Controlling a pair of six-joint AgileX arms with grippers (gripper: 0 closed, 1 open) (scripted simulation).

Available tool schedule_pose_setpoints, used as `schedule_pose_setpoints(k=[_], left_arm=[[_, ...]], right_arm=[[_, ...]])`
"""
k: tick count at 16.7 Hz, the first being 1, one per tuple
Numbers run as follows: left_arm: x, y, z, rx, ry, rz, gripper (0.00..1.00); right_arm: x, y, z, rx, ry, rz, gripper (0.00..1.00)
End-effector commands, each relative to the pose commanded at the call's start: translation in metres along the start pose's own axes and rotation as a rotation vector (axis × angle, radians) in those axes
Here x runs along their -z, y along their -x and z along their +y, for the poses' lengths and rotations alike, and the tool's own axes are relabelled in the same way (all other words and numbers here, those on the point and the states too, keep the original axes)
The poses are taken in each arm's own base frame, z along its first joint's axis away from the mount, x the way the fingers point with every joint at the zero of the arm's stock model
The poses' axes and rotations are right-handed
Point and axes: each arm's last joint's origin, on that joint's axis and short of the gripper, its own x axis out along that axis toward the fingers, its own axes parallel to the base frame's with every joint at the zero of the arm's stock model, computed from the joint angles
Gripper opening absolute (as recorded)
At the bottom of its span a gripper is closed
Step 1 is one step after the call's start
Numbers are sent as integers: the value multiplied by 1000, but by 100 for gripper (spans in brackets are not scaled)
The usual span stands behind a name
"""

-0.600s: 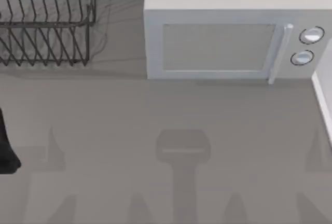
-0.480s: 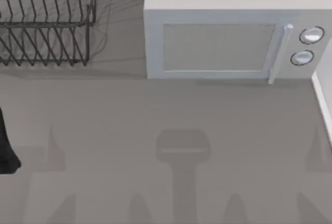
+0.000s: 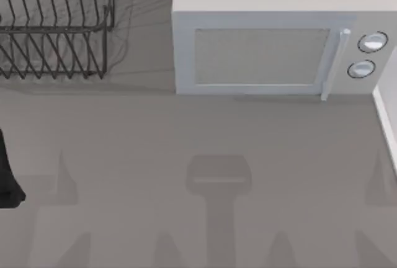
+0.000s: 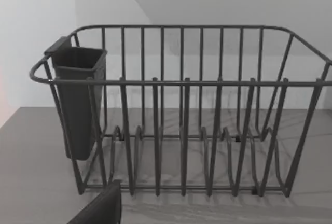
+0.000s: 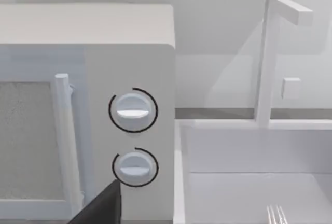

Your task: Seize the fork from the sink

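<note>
Only the tines of the fork (image 5: 276,214) are seen in the sink (image 5: 249,151) beside the microwave (image 3: 273,38), suggesting it lies flat in the basin. Whether either gripper is apart or together cannot be told.

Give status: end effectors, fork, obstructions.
Left arm parked at table's left edge. Fork tines showing in sink, untouched. Microwave beside the sink; nothing on the fork.

Dark grey wire rack (image 4: 181,130) with charcoal cup (image 4: 78,99), white microwave (image 3: 273,32) (speckled door), white sink (image 5: 249,151), silvery fork (image 5: 276,214).
</note>
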Motion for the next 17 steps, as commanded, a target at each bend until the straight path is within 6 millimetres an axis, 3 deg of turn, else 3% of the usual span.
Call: schedule_pose_setpoints(k=[14,17], left_arm=[[0,0,0,0,0,0,100],[0,0,0,0,0,0,100]], right_arm=[[0,0,0,0,0,0,100],[-10,-1,-1,6,5,37,100]])
